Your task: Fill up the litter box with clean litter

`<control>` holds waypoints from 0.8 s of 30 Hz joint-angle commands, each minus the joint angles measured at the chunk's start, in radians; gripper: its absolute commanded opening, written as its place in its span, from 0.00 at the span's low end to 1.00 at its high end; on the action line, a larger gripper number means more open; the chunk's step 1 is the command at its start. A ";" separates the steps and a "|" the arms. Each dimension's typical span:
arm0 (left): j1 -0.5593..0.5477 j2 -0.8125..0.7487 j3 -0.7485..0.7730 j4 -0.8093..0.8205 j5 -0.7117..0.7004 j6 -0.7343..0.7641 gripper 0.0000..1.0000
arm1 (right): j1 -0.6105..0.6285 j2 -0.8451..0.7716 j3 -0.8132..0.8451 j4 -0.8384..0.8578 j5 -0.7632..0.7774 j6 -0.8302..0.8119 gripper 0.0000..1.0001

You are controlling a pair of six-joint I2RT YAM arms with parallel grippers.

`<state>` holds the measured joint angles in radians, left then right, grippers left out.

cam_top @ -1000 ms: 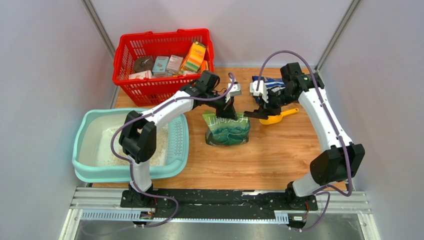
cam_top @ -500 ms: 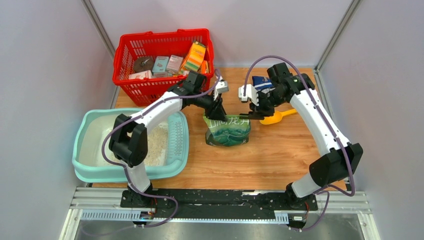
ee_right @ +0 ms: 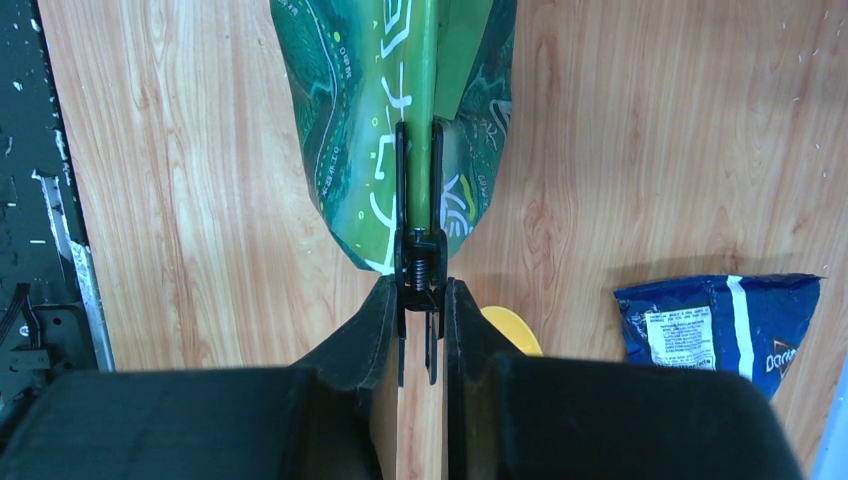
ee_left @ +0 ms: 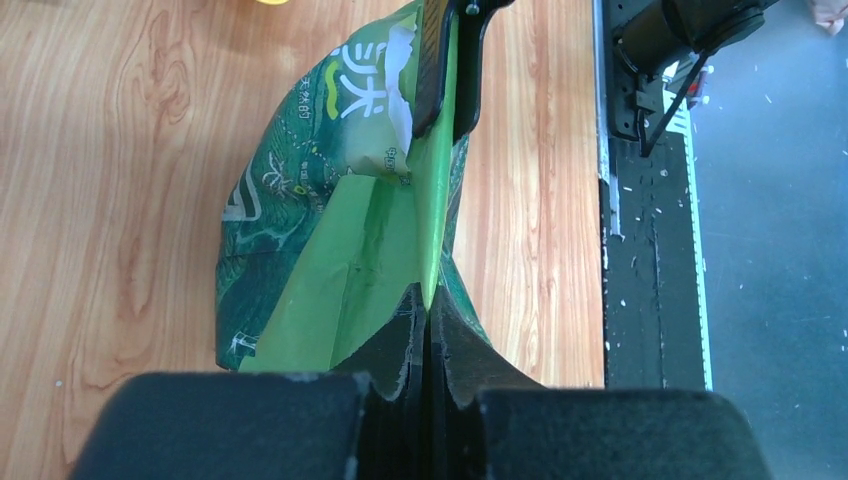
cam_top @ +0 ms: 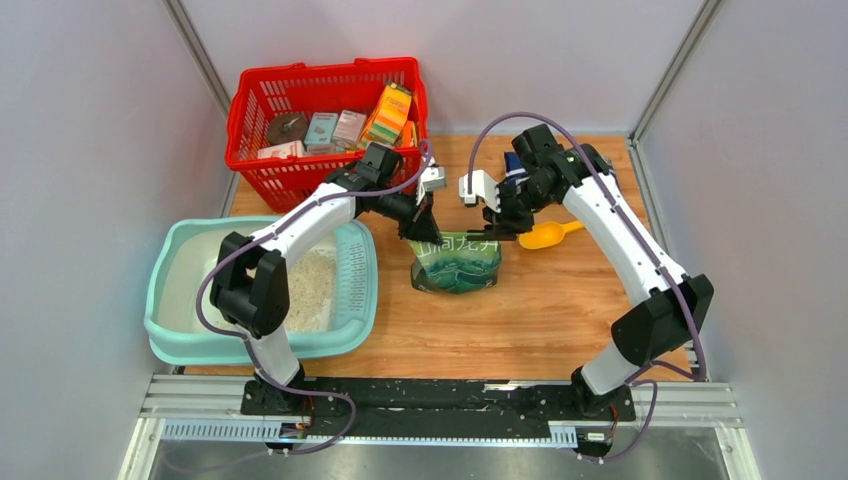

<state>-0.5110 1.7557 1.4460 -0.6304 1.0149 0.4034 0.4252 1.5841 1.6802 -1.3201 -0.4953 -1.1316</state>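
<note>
We look down on the wooden table (cam_top: 560, 310), and both arms meet over the green bag (cam_top: 457, 265) standing at its middle. The left gripper (ee_left: 428, 335) is clamped tight on the bag's folded top edge, with the green film pinched between its fingers. The right gripper (ee_right: 420, 300) has its fingers closed on the handles of a black clip (ee_right: 418, 190), and that clip bites the same top edge at the other end. The litter box (cam_top: 170, 330) sits at the table's near left corner, beside the bag but apart from it. Inside it we see the clean litter (cam_top: 312, 285), a loose pale heap against the slotted grille side. A yellow scoop (cam_top: 548, 236) lies just right of the right gripper, a blue snack bag (ee_right: 710, 320) lies near it, and the red basket (cam_top: 250, 100) stands at the back left.
</note>
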 commanded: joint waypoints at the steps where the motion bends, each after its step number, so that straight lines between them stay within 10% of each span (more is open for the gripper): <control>1: -0.003 -0.036 -0.007 0.015 0.042 0.002 0.02 | 0.021 0.033 0.035 -0.176 -0.032 0.047 0.00; 24: -0.003 -0.030 0.002 0.063 0.057 -0.038 0.00 | 0.090 0.105 0.035 -0.114 -0.100 0.122 0.00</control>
<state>-0.5110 1.7557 1.4380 -0.6163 1.0172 0.3706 0.4885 1.6539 1.7134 -1.2934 -0.5205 -1.0473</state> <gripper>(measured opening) 0.018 0.142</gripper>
